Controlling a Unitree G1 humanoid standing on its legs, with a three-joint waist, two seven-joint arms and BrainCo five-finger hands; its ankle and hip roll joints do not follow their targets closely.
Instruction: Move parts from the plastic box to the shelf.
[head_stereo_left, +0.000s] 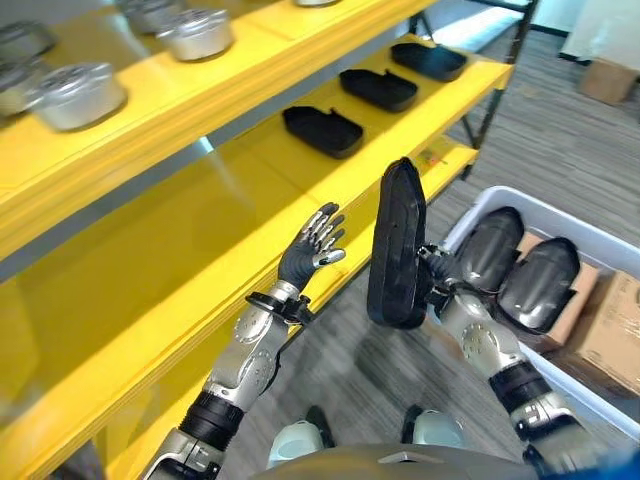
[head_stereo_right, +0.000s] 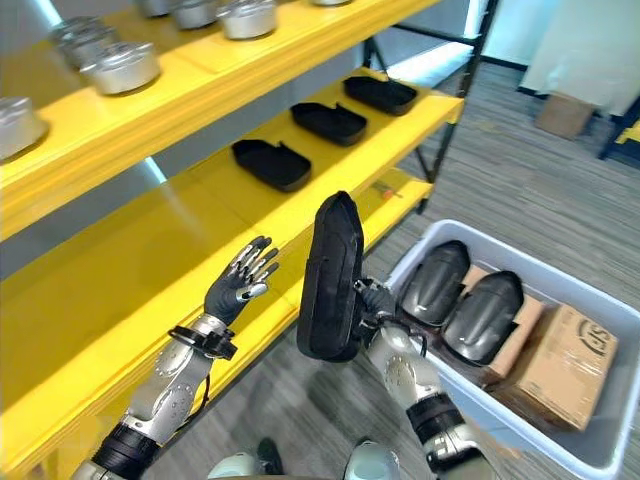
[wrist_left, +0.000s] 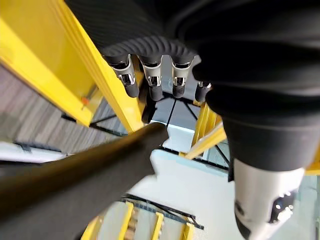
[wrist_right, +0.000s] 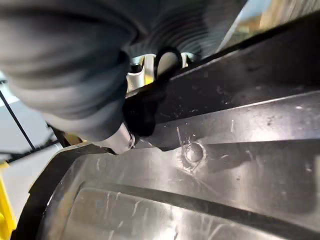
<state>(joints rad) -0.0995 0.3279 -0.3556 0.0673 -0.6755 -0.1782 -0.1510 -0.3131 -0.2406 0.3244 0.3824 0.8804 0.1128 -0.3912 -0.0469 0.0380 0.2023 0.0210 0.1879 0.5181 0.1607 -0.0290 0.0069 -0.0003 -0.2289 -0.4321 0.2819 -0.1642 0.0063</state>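
Right robot hand (head_stereo_right: 378, 300) grips long black plastic shell part (head_stereo_right: 330, 275), upright, between grey plastic box (head_stereo_right: 600, 440) and yellow metal shelf (head_stereo_right: 150, 250). Left robot hand (head_stereo_right: 240, 280) open beside it, apparently not touching. Carry step; next, lay flat on shelf.

Two head cameras look down from just apart, sharing the yellow shelf (head_stereo_left: 190, 250), the plastic box (head_stereo_right: 600, 440) and both arms. Each wrist camera peers along its own hand from very close.
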